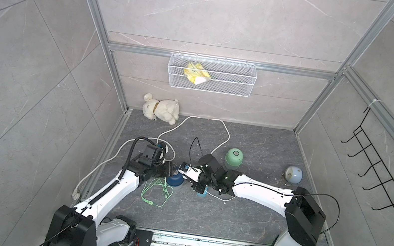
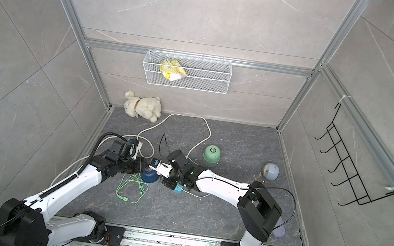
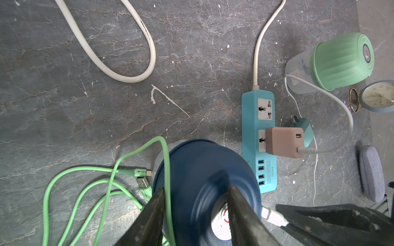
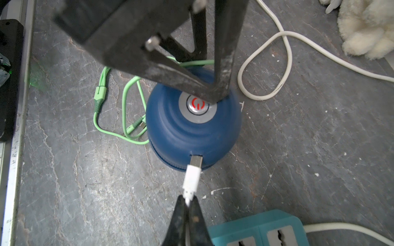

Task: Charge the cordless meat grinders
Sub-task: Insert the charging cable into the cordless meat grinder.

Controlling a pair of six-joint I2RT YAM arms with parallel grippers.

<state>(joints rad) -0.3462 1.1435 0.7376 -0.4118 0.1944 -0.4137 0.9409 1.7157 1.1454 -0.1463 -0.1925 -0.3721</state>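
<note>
one plug (image 4: 192,176) at navy grinder (image 4: 181,132) port: right wrist.

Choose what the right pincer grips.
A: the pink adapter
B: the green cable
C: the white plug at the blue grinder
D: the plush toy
C: the right wrist view shows the right pincer shut on the white plug, whose metal tip is at the port of the blue grinder.
</note>
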